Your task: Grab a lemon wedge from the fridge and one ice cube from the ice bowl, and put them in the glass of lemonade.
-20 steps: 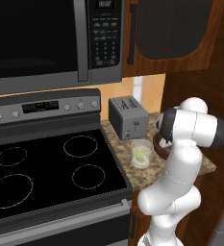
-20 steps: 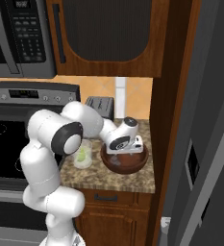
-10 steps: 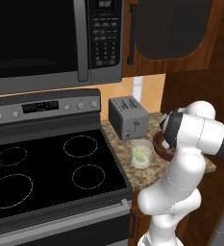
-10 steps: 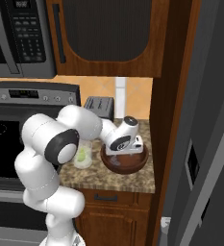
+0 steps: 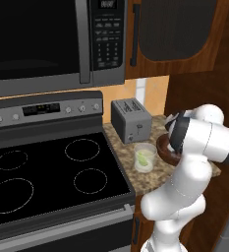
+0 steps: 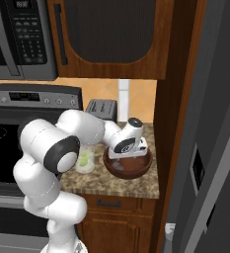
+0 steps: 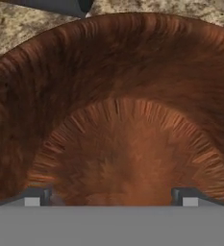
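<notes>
One arm in play: the gripper [image 6: 131, 150] is lowered into the ice bowl [image 6: 127, 169], pointing down at its floor.
Tool state: you have the jaws spread wide with nothing between them; both fingertips [image 7: 36, 198] stand far apart over the bowl's brown bottom.
Ice cube: a pale, translucent piece can be made out in the left part of the bowl in the right base view.
Key relation: the bowl's centre lies straight ahead of the tips, and the ice lies within the bowl, not beyond the rim.
Glass of lemonade [image 5: 145, 157]: just left of the bowl on the counter [image 6: 101, 183], near the toaster [image 5: 130, 119]; a pale yellow-green piece, probably the lemon wedge [image 5: 144, 157], sits inside.
Coming move, as judged: the carry would run left from bowl to glass, a short path.
</notes>
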Motion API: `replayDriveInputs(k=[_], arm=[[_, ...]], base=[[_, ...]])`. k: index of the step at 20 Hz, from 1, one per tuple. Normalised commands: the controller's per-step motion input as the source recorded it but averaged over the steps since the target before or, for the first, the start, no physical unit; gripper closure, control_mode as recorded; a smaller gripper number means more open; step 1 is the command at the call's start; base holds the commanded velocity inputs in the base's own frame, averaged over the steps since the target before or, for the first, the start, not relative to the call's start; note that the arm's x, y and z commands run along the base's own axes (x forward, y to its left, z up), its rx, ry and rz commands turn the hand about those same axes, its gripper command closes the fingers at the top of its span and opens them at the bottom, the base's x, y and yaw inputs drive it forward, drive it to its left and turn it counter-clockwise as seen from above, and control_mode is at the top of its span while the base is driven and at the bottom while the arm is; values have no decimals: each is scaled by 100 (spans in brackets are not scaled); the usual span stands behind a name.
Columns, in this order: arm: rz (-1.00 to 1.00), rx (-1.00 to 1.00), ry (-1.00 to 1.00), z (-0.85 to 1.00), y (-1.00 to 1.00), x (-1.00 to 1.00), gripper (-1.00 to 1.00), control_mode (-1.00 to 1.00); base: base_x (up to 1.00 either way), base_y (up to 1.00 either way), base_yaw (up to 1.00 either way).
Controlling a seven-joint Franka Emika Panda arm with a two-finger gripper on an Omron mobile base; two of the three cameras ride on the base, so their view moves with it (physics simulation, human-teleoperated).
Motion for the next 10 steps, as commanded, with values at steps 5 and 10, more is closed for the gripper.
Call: replayDriveInputs(k=[5,10], arm=[[6,0,2,11,11,-21,-100,-100],[3,0,1,-46,8,0,-100,-100]], base=[[0,0,0],[0,0,0]])
